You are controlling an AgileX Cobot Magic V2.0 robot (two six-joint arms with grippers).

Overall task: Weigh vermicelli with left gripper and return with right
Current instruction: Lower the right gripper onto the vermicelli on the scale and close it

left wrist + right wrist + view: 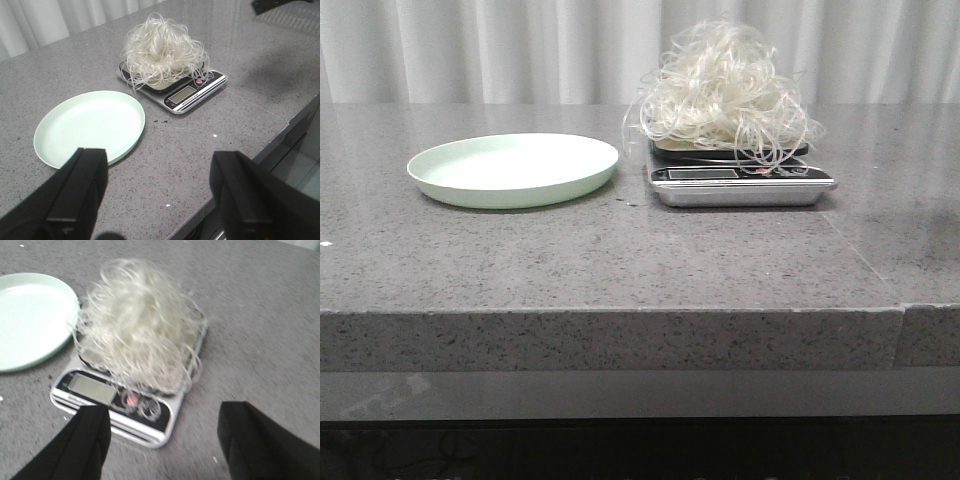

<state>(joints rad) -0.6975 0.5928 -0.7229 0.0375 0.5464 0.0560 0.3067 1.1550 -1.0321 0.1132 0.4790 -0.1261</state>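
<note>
Vermicelli [725, 85] hides the scale [740, 186] platform; left claw [157, 192] and right claw [162, 440] both gape apart

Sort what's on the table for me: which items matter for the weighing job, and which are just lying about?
Part of the job:
- fluffy white vermicelli tangle, lying on the scale
- silver digital kitchen scale
- empty pale green round plate, left of the scale

Lying about:
- a few dark specks between plate and scale
</note>
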